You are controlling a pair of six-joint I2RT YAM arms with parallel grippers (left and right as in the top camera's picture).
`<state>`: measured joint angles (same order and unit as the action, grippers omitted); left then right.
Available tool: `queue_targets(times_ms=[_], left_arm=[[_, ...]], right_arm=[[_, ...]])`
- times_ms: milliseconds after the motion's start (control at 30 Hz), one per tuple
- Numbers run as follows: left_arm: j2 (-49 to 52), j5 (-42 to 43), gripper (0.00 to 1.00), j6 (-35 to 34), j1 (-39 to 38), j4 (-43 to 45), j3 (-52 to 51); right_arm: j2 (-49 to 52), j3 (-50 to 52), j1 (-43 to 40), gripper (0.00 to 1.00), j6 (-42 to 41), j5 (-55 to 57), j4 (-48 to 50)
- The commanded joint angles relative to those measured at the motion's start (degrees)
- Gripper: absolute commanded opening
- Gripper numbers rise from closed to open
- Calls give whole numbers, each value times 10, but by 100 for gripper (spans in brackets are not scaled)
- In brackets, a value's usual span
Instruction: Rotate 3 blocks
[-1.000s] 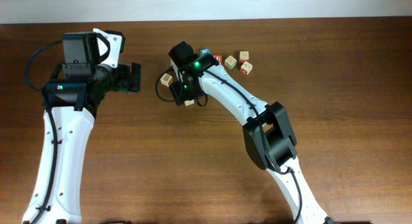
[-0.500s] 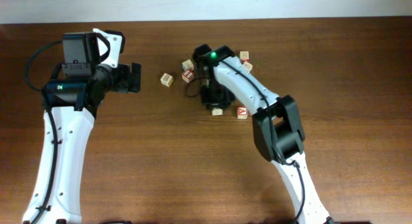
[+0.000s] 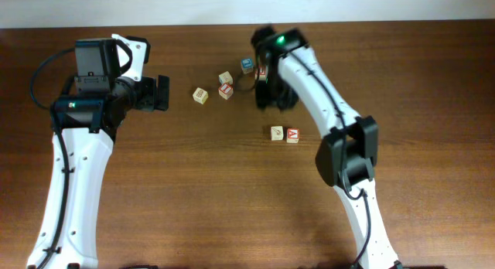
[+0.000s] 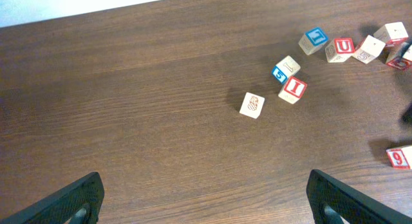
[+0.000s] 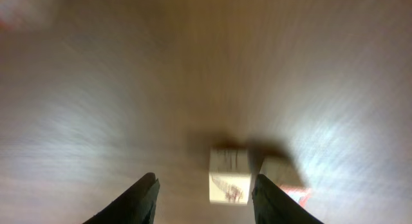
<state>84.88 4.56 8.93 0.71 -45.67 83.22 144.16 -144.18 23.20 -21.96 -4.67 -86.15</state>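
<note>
Overhead, the right arm reaches far across the table, its elbow bent near the red "A" block [image 3: 292, 135]. The right gripper [image 3: 271, 91] hangs beyond that block, claws spread with nothing between them. The left gripper [image 4: 205, 174] sits well to the left of the block, fingers wide apart and empty. Just left of the "A" block is a pale cube [image 3: 277, 133], its top faintly printed. A tan-marked cube [image 3: 200, 95] lies alone farther left and beyond, turned at an angle.
</note>
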Motion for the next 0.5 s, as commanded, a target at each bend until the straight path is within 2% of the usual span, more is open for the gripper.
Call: queue_targets(times_ms=[0, 33, 67, 200, 267, 367, 467], left_arm=[[2, 6, 99, -5, -2, 1, 12], [2, 6, 99, -5, -2, 1, 12], [2, 6, 99, -5, -2, 1, 12], [2, 6, 99, -5, -2, 1, 12], [2, 6, 99, -5, -2, 1, 12], [2, 6, 99, -5, -2, 1, 12], [2, 6, 99, -5, -2, 1, 12]], right_arm=[[-15, -30, -50, 55, 118, 54, 60], [-1, -17, -71, 59, 210, 54, 118], [6, -1, -81, 62, 237, 54, 147], [15, 107, -102, 63, 315, 52, 277], [15, 134, -101, 61, 316, 47, 296], [15, 139, -101, 40, 313, 28, 291], [15, 139, -101, 29, 257, 41, 263]])
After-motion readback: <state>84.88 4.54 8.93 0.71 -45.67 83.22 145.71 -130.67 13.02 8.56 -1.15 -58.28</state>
